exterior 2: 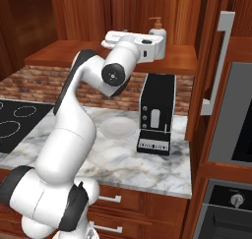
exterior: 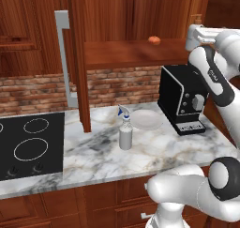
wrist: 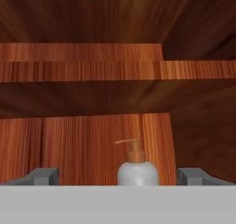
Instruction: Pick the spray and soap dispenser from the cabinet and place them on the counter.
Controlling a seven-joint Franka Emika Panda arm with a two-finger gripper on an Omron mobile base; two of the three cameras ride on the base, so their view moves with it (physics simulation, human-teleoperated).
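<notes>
The soap dispenser (wrist: 137, 170), a squat grey-white bottle with an orange pump, stands on the shelf inside the open cabinet (exterior: 126, 51). In the hand view it sits straight ahead, between the two fingertips (wrist: 44, 176), and they do not touch it. My gripper (wrist: 118, 176) is open and holds nothing. In the right base view the white hand (exterior 2: 140, 40) hovers at shelf height in front of the soap dispenser (exterior 2: 157, 32). The spray (exterior: 125, 131) stands upright on the marble counter (exterior: 164, 149), left of a plate.
A black coffee machine (exterior: 183, 98) stands on the counter under the shelf, with a white plate (exterior: 146, 119) beside it. A small orange thing (exterior: 154, 40) lies on the shelf. The cabinet door (exterior: 77, 58) hangs open. The cooktop (exterior: 28, 145) is at the left, an oven (exterior 2: 236, 115) at the right.
</notes>
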